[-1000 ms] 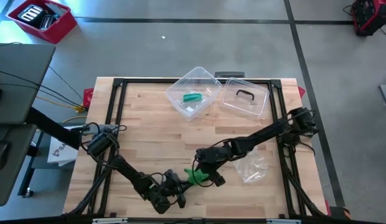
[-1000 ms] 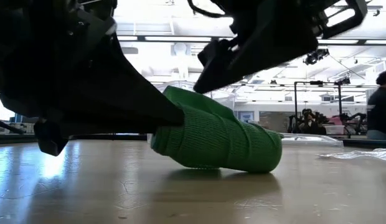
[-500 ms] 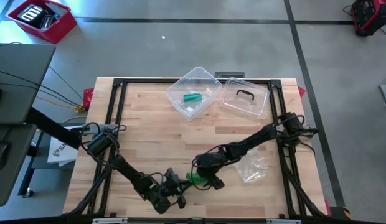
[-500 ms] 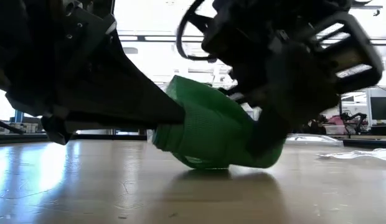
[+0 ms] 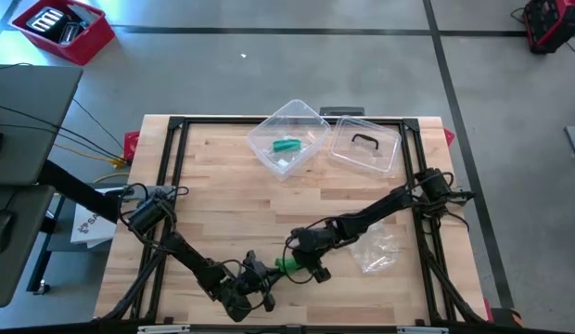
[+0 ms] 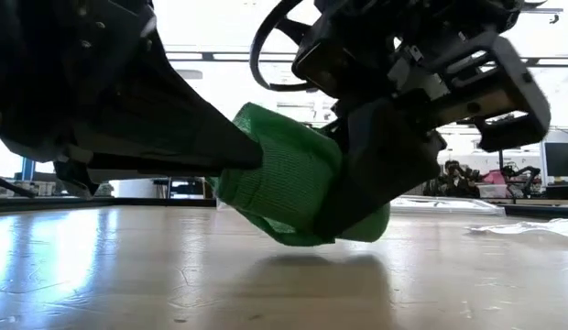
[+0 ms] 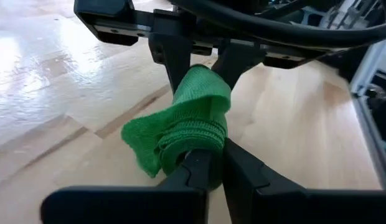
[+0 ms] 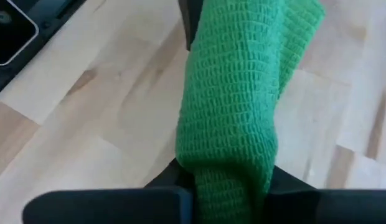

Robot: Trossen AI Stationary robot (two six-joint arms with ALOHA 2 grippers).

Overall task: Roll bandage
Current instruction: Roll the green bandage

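Note:
A green bandage (image 5: 286, 265), partly wound into a short roll, lies near the table's front middle; its underside (image 6: 293, 240) is at the tabletop. My left gripper (image 5: 261, 276) comes at the bandage from the left and is shut on its near-left end. My right gripper (image 5: 311, 266) comes from the right and is shut on the other end. In the left wrist view a loose flap (image 7: 140, 140) sticks out of the bandage (image 7: 190, 115) at one side. My left gripper pinches the roll's left end (image 7: 192, 151) between its two fingers, only at their free ends. The fingers (image 6: 220, 151) lie nearly level, coming from the table's left along the roll's axis. My right gripper pinches the roll's right end (image 8: 233, 165) between its two fingers, one on each side of the wound layers. The fingers (image 6: 357, 188) slant down from above and the right. The roll runs away from them along their length, toward my left gripper.
A clear plastic box (image 5: 310, 123) holding another green roll (image 5: 287, 146) stands at the far middle, its lid (image 5: 364, 146) beside it on the right. A crumpled clear wrapper (image 5: 376, 250) lies right of my right gripper. Bare wood lies to the left.
My right gripper has come down onto the roll and has shut on its right end. The roll now looks shorter and bunched between the two grippers. My left gripper has kept its place.

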